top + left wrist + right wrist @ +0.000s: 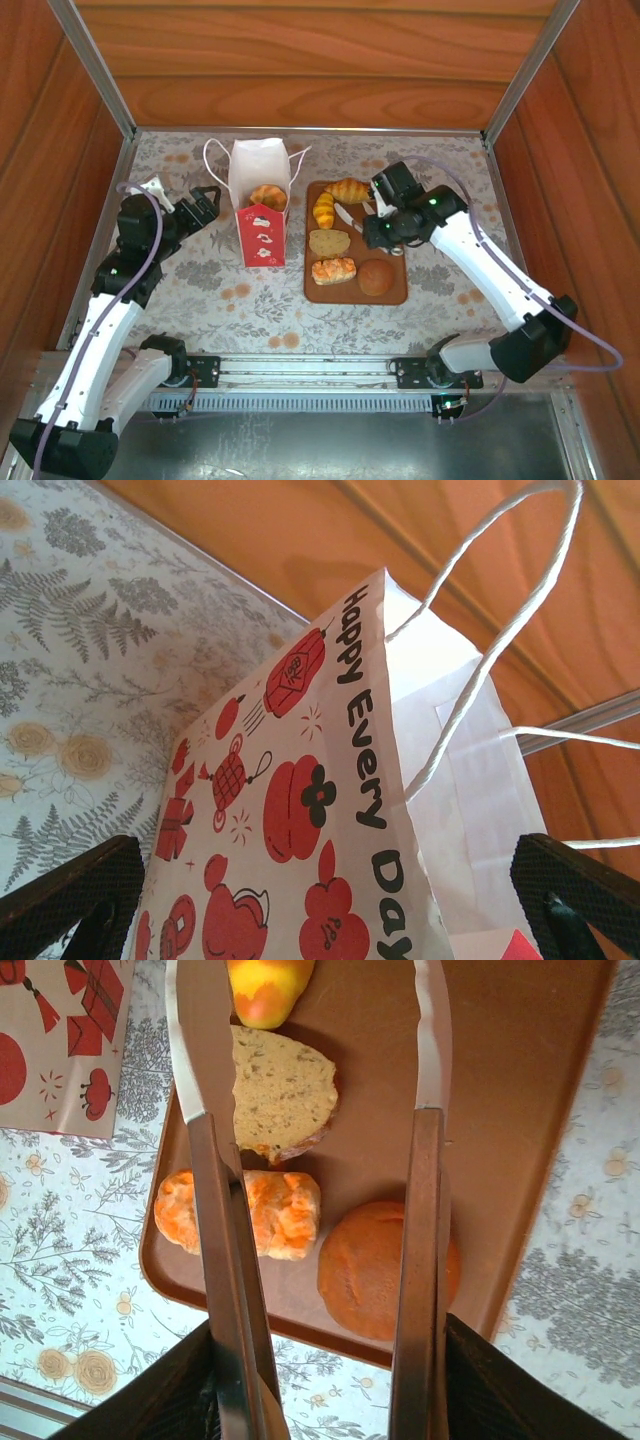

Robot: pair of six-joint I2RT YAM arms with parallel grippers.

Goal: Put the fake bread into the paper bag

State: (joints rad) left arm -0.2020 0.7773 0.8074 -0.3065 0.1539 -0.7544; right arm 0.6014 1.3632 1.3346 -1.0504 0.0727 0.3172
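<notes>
The white paper bag [262, 200] with red prints stands upright left of the tray, a golden pastry [268, 196] showing in its open top. On the brown tray [392, 292] lie two croissants [348, 188], a bread slice [328, 243], a glazed loaf [333, 270] and a round bun [376, 277]. My right gripper [385, 222] holds metal tongs [205, 1060] whose spread arms hang empty above the slice [285, 1090], loaf [280, 1215] and bun [365, 1270]. My left gripper [205, 203] stands open beside the bag [300, 810], fingers [70, 890] wide apart.
Wooden walls close in the floral table on three sides. The bag's white cord handles [500, 630] loop up and outward. A strip of bare tablecloth [200, 290] lies left of and in front of the bag. The arm bases sit on the rail [310, 370] at the near edge.
</notes>
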